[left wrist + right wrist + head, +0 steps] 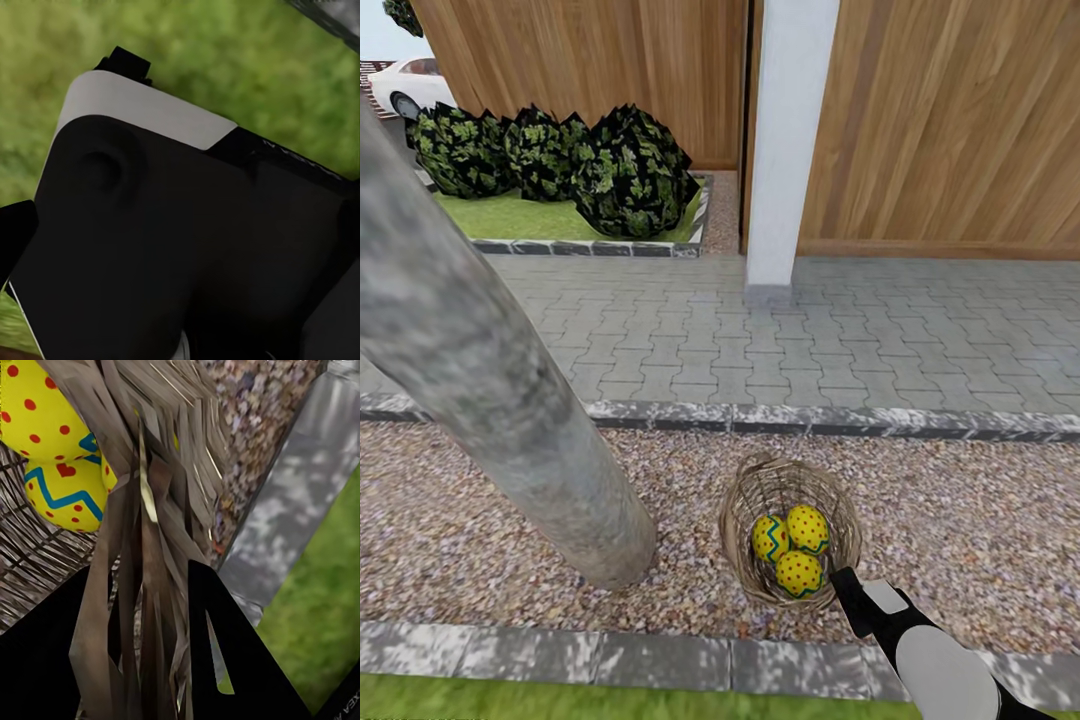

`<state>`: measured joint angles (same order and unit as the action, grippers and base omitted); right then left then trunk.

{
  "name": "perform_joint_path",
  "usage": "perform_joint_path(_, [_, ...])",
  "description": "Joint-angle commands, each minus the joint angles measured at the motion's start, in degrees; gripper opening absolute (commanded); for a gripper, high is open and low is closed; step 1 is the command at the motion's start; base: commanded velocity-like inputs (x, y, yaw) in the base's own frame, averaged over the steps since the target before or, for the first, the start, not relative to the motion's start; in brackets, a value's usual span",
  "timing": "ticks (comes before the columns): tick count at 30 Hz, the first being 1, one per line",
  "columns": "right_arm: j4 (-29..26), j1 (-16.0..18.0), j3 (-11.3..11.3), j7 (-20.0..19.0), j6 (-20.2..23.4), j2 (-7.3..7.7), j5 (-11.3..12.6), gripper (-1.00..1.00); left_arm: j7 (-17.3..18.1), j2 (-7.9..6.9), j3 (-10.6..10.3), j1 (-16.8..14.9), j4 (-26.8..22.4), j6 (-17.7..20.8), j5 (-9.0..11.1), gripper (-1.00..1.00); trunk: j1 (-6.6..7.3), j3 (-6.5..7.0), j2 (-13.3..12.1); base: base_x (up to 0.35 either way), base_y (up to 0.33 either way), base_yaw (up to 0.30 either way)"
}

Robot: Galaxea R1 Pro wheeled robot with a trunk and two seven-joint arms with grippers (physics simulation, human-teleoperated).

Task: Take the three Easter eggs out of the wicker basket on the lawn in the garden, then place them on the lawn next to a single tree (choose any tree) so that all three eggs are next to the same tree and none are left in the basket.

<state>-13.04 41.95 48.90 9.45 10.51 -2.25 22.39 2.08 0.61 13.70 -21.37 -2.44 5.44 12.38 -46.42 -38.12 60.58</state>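
Leftward first: thick mottled-grey tree trunk (490,400) rises from pebble gravel strip (980,540), near round brown open-weave wicker basket (745,540). Basket stands on gravel, just ahead of right gripper (847,585), holding three yellow eggs with red dots and blue-green zigzags (792,548), clustered, touching. Right wrist view: black fingers (225,660) either side of basket rim weave (150,570), clamped on it; eggs just beyond. Grey stone kerb (660,660), green lawn (510,700) behind gripper. Left gripper: state cannot tell.
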Motion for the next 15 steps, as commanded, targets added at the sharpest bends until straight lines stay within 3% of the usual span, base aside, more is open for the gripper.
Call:
perform_joint_path(1, [-0.23,0.01,-0.21,0.40,0.30,-0.04,0.92,-1.00,0.12,0.00,0.11,0.01,-0.12,0.36,0.53,1.00,-0.23,-0.22,0.44,0.000,0.000,0.080])
perform_joint_path(5, [-0.23,-0.01,-0.21,0.40,0.30,-0.09,0.90,-1.00,0.12,0.00,0.10,0.01,-0.11,0.36,0.54,1.00,-1.10,-0.94,2.05,0.000,0.000,0.130])
perform_joint_path(15, [-0.23,-0.03,-0.21,0.40,0.30,-0.05,0.90,-1.00,0.12,0.00,0.10,0.01,-0.11,0.36,0.54,1.00,-3.30,-2.74,6.06,0.000,0.000,0.020])
